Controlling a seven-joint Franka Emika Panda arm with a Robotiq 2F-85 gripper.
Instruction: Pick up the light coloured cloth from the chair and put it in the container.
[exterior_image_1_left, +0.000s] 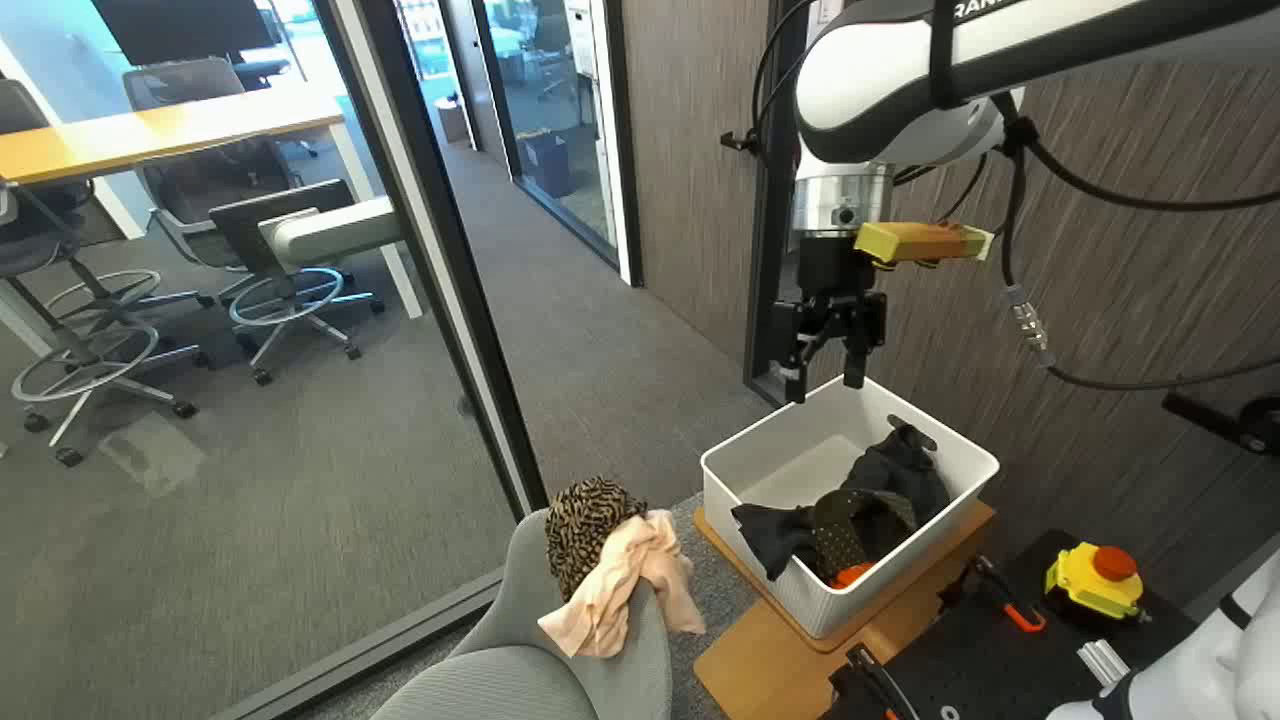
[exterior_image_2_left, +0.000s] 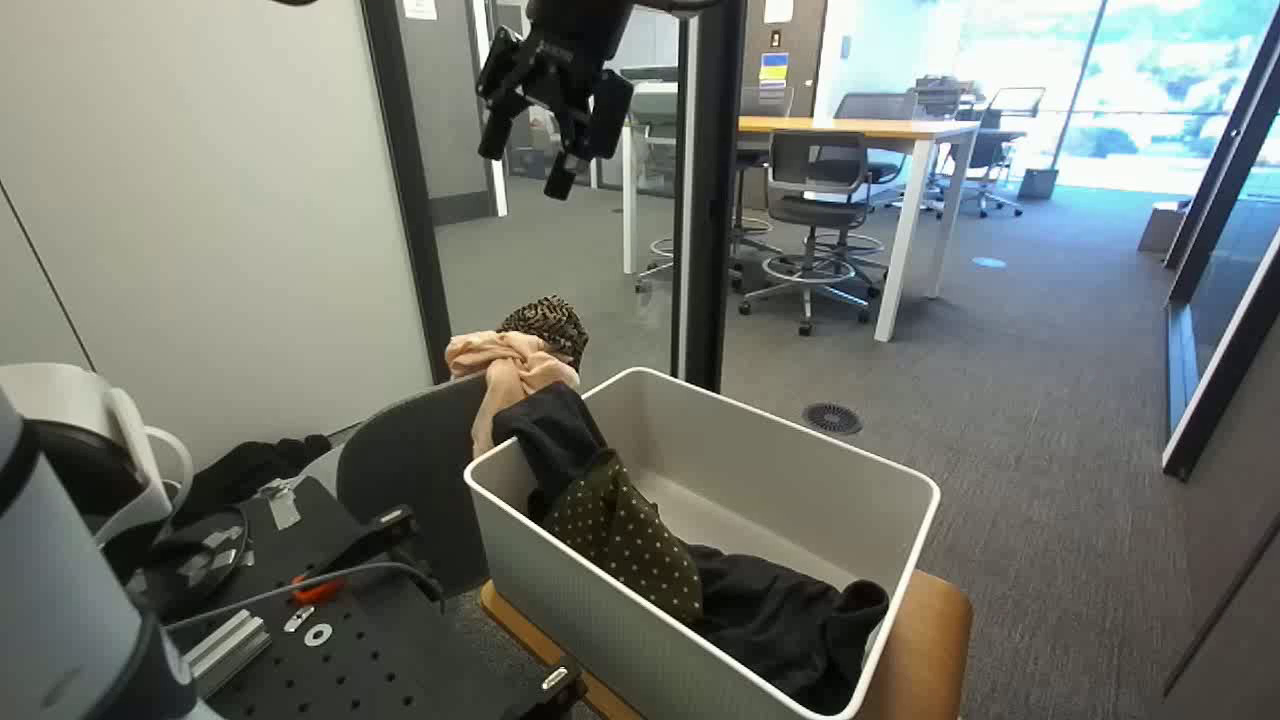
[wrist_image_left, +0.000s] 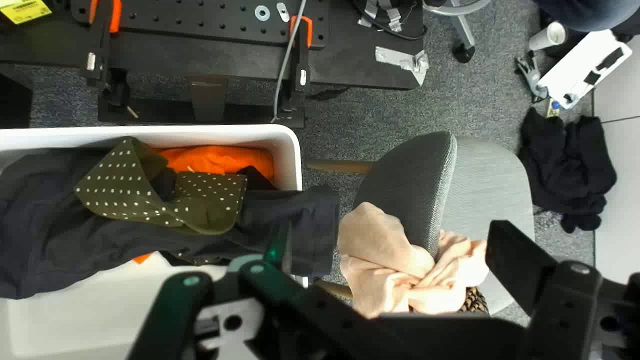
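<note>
The light coloured cloth (exterior_image_1_left: 618, 588) lies draped across the top edge of the chair back (wrist_image_left: 407, 175), hanging both sides, against a patterned cloth (exterior_image_1_left: 588, 525). It lies well below the gripper (exterior_image_1_left: 825, 383), whose parted, unladen fingers (wrist_image_left: 517, 260) frame it in the wrist view; the reach likely turns on descent, sideways offset uncertain. The container (exterior_image_1_left: 770, 450) stands nearby.

Pale peach cloth (exterior_image_1_left: 625, 585), plain all over. Tan cloth (exterior_image_1_left: 588, 530) with black squiggles. Curved grey fabric chair (wrist_image_left: 482, 185). White four-sided container (exterior_image_2_left: 600, 620). Black cloth (exterior_image_2_left: 770, 610), plain. Dark green cloth (exterior_image_2_left: 620, 530), white dots. Bright orange cloth (wrist_image_left: 220, 157). Flat golden-brown wooden board (exterior_image_1_left: 760, 665). White robot arm (exterior_image_1_left: 868, 72) with black bands. Black two-finger gripper (exterior_image_1_left: 825, 383). Small yellow box (exterior_image_1_left: 1085, 585) with round red button (exterior_image_1_left: 1113, 562).
</note>
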